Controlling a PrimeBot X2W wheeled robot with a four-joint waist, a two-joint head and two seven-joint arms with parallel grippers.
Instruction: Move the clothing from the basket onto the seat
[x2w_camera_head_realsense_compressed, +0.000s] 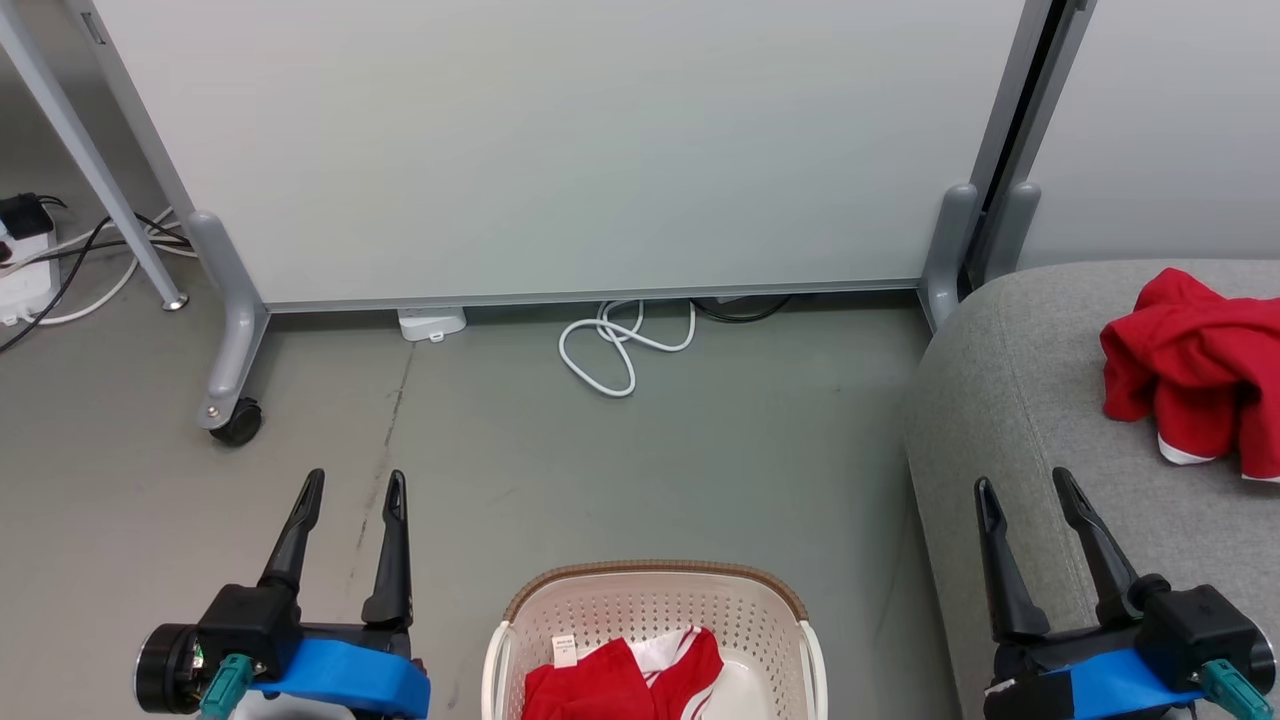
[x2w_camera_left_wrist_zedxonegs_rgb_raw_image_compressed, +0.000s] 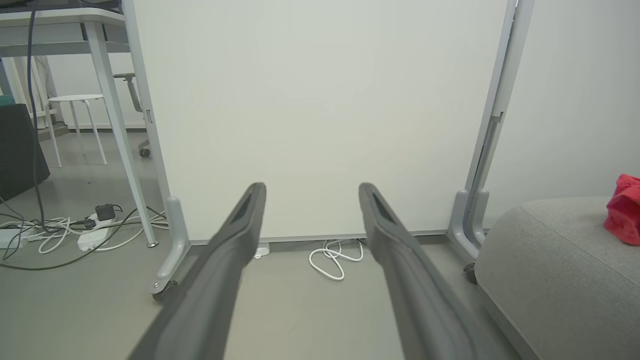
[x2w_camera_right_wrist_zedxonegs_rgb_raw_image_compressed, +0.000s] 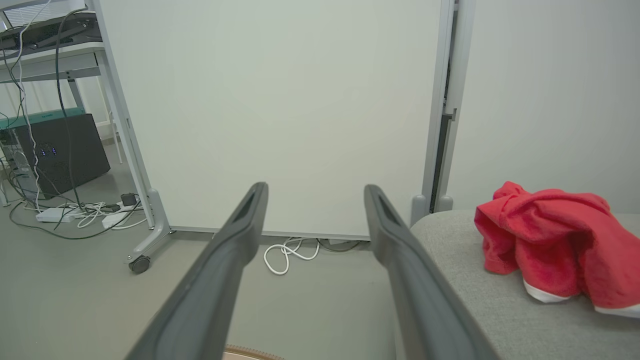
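One red garment (x2w_camera_head_realsense_compressed: 1195, 375) with white trim lies crumpled on the grey seat (x2w_camera_head_realsense_compressed: 1010, 400) at the right; the wrist views show the same red garment (x2w_camera_right_wrist_zedxonegs_rgb_raw_image_compressed: 555, 250) (x2w_camera_left_wrist_zedxonegs_rgb_raw_image_compressed: 624, 210) on the seat (x2w_camera_right_wrist_zedxonegs_rgb_raw_image_compressed: 480, 300) (x2w_camera_left_wrist_zedxonegs_rgb_raw_image_compressed: 550, 270). A second red garment (x2w_camera_head_realsense_compressed: 620, 680) with a white tag lies in the cream basket (x2w_camera_head_realsense_compressed: 655, 605) at the bottom centre. My left gripper (x2w_camera_head_realsense_compressed: 355, 490) hangs open over the floor, left of the basket. Open too, my right gripper (x2w_camera_head_realsense_compressed: 1022, 485) hovers over the seat's front left edge. Nothing is between either pair of fingers.
A pale wall panel (x2w_camera_head_realsense_compressed: 560, 150) on castor feet (x2w_camera_head_realsense_compressed: 235, 420) stands across the back. A white cable (x2w_camera_head_realsense_compressed: 620, 345) coils on the floor beneath it. Power strips and cords (x2w_camera_head_realsense_compressed: 30, 260) lie at the far left beside a table leg (x2w_camera_head_realsense_compressed: 90, 160).
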